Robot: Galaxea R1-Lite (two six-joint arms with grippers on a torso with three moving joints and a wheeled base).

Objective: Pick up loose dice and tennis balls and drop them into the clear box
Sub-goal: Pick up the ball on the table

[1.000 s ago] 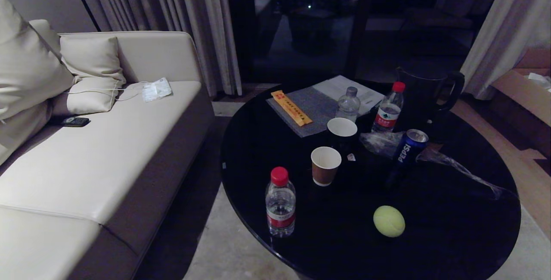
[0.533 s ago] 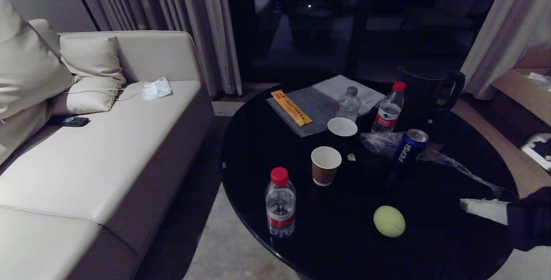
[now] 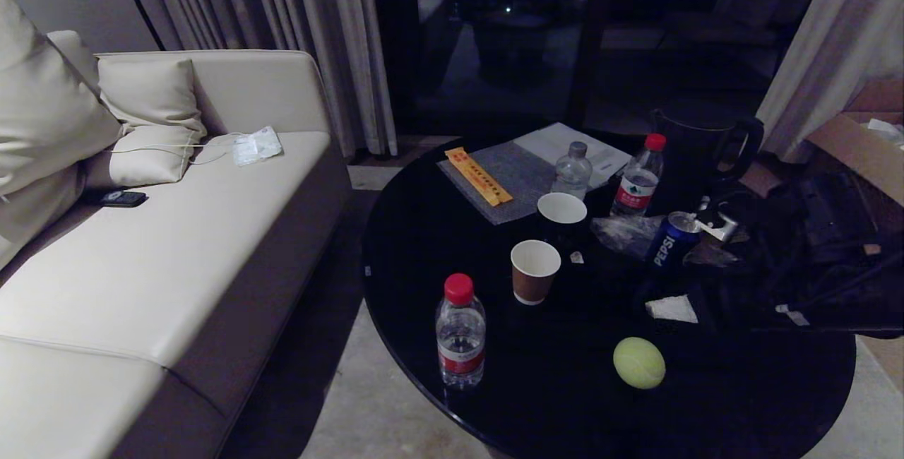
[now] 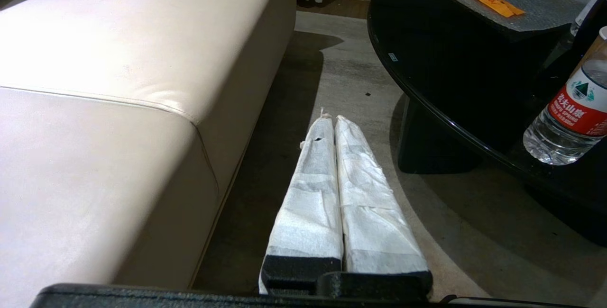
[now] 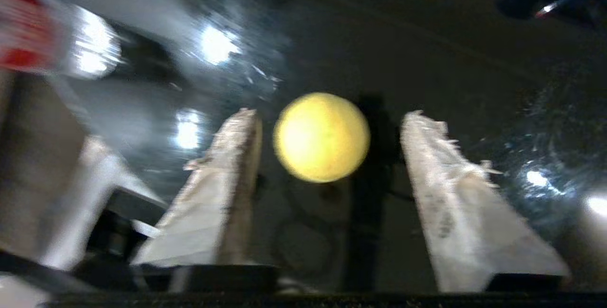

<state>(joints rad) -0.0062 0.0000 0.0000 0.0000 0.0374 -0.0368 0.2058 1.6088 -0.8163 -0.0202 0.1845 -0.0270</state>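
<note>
I have just swung the right arm in from the right edge of the head view, where a second ago only its gripper reached over the table's edge; the right gripper [image 5: 327,118] now hangs above the tennis ball [image 3: 638,363], and its padded fingers [image 5: 227,166], which I had pressed together, stand apart with the ball framed between their tips in the right wrist view; nothing is gripped yet and I see no contact, the ball resting on the dark glass near the table's front edge, well clear of the near water bottle [image 3: 460,332] and the paper cup [image 3: 534,271]; the Pepsi can [image 3: 669,241] sits just behind the arm's path, so I judge the descent wants care; the left gripper [image 4: 329,123] is parked low between sofa [image 4: 118,71] and table, fingers closed on nothing; I can find neither the clear box nor any dice in these views, so after the pick I shall have to look for the box before dropping.
</note>
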